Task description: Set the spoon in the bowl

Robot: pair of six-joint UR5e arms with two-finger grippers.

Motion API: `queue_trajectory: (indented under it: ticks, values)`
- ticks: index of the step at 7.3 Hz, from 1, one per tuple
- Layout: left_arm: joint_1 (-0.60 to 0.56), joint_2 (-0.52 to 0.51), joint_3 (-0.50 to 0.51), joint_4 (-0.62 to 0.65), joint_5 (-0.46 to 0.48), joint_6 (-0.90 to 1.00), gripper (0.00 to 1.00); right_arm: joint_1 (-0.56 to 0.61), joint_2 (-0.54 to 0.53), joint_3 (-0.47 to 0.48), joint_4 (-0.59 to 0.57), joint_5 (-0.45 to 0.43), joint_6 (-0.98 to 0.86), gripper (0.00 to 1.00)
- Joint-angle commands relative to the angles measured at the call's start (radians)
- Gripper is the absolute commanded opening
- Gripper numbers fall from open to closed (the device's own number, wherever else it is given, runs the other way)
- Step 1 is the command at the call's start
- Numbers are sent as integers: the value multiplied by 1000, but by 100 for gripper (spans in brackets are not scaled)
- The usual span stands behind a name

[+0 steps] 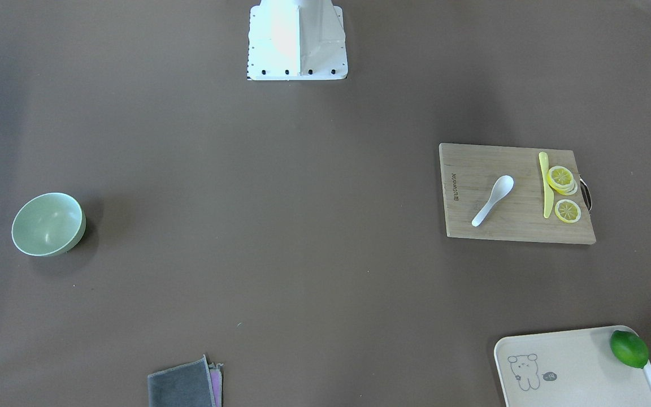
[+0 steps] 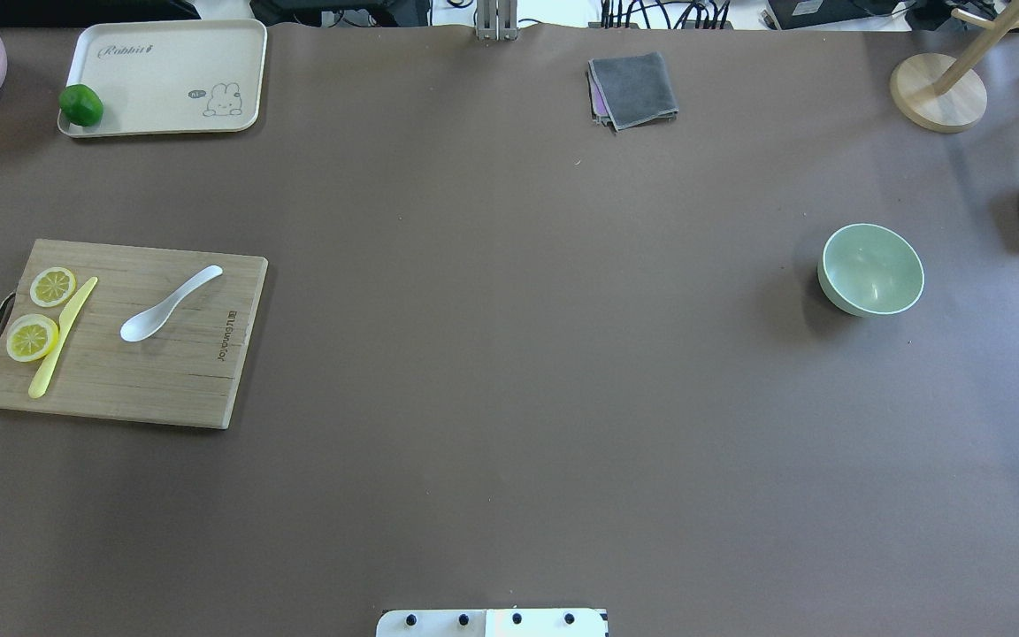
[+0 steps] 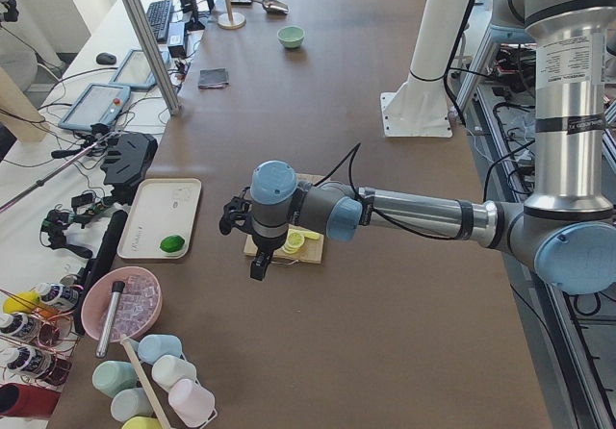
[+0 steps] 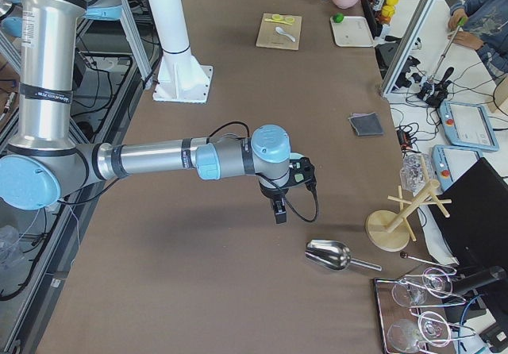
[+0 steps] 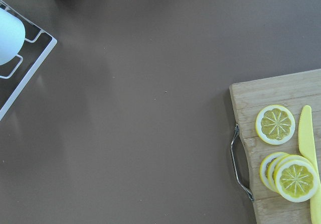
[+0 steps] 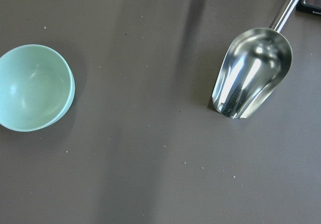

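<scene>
The white spoon [image 1: 493, 199] lies on a wooden cutting board [image 1: 472, 220], scoop towards the robot; it also shows in the overhead view [image 2: 169, 303]. The empty mint-green bowl [image 2: 871, 270] stands alone far to the right [image 1: 48, 224], and shows at the left of the right wrist view [image 6: 34, 87]. My left gripper [image 3: 256, 265] hangs above the table by the board's handle end. My right gripper [image 4: 279, 210] hangs above the table between the bowl and a metal scoop. Both grippers show only in the side views, so I cannot tell whether they are open or shut.
A yellow knife [image 2: 62, 337] and lemon slices [image 2: 32, 337] lie on the board. A cream tray [image 2: 164, 80] holds a lime [image 2: 80, 104]. A grey cloth [image 2: 633, 88], a metal scoop [image 6: 252, 73] and a wooden stand [image 2: 938, 93] sit at the far and right edges.
</scene>
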State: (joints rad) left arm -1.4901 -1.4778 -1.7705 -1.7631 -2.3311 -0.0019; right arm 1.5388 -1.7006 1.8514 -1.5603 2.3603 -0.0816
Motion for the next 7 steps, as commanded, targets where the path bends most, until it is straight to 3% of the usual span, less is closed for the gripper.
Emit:
queue_trajectory:
  ticks: [1,5,7]
  values:
    - [1,-4,9,-1,1,8,98,-2,13,-1,-37,-33,-9,100]
    - [1,2,-1,-7,-4,5,98,-3,9,8,-32,26,-4,100]
    - [2,19,0,-83,-11,-10,98,-15,1,18,-30,83,8,100]
